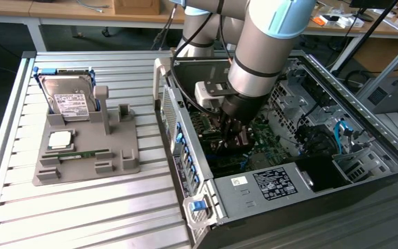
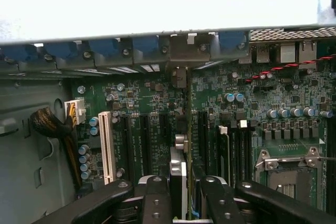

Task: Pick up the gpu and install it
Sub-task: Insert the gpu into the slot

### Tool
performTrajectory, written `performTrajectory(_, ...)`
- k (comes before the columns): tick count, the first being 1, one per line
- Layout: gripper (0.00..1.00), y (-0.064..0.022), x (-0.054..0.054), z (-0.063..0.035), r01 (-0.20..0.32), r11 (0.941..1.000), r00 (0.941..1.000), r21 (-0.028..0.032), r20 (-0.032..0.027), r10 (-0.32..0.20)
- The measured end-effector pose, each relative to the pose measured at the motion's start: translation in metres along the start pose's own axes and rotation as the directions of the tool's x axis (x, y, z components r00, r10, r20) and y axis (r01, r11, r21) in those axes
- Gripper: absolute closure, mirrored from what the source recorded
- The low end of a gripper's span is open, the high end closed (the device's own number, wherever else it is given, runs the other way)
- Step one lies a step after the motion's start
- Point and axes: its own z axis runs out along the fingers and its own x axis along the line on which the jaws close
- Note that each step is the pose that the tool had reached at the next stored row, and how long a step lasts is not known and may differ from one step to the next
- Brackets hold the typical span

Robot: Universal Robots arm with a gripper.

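The gpu (image 2: 179, 176) shows edge-on in the wrist view, a thin card standing upright over the motherboard's black expansion slots. Its metal bracket end (image 2: 179, 76) reaches the case's rear wall below the blue slot clips. My gripper (image 2: 186, 203) is shut on the card, one black finger (image 2: 156, 198) on each side of it. In the exterior view the gripper (image 1: 231, 139) is deep inside the open computer case (image 1: 268, 188), low over the green motherboard (image 1: 265, 142). Whether the card is seated in a slot I cannot tell.
Beside the card lie a white slot (image 2: 105, 148), memory slots (image 2: 231, 150) and the CPU socket (image 2: 289, 167). At the exterior view's left a grey holder (image 1: 119, 161) carries a hard drive (image 1: 71, 101), a processor chip (image 1: 60, 139) and a RAM stick (image 1: 81, 154). Cables (image 1: 341, 136) cross the case.
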Motion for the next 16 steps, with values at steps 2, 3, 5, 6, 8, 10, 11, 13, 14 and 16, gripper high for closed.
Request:
performTrajectory(2, 0.73, 0.0, 0.0, 0.0012, 0.0, 1.0, 1.0, 0.0001, 0.0003, 0.0)
performTrajectory(3, 0.73, 0.0, 0.0001, 0.0018, 0.0, 1.0, 1.0, 0.0001, 0.0002, 0.0)
performTrajectory(5, 0.73, 0.0001, 0.0001, 0.0032, 0.0, 1.0, 1.0, -0.0001, -0.0001, 0.0)
performTrajectory(6, 0.73, 0.0001, 0.0001, 0.0038, 0.0, 1.0, 1.0, -0.0002, -0.0003, 0.0)
performTrajectory(8, 0.73, 0.0001, 0.0001, 0.0044, 0.0, 1.0, 1.0, -0.0002, -0.0004, 0.0)
performTrajectory(10, 0.73, 0.0001, 0.0001, 0.0047, 0.0, 1.0, 1.0, 0.0, 0.0001, 0.0)
performTrajectory(11, 0.73, 0.0001, 0.0001, 0.0047, 0.0, 1.0, 1.0, 0.0, 0.0001, 0.0)
performTrajectory(13, 0.73, 0.0001, 0.0, 0.0045, 0.0, 1.0, 1.0, 0.0001, 0.0004, 0.0)
performTrajectory(14, 0.73, 0.0001, 0.0, 0.0044, 0.0, 1.0, 1.0, 0.0003, 0.0006, 0.0)
performTrajectory(16, 0.73, 0.0, 0.0, 0.0035, 0.0, 1.0, 1.0, 0.0002, 0.0004, 0.0)
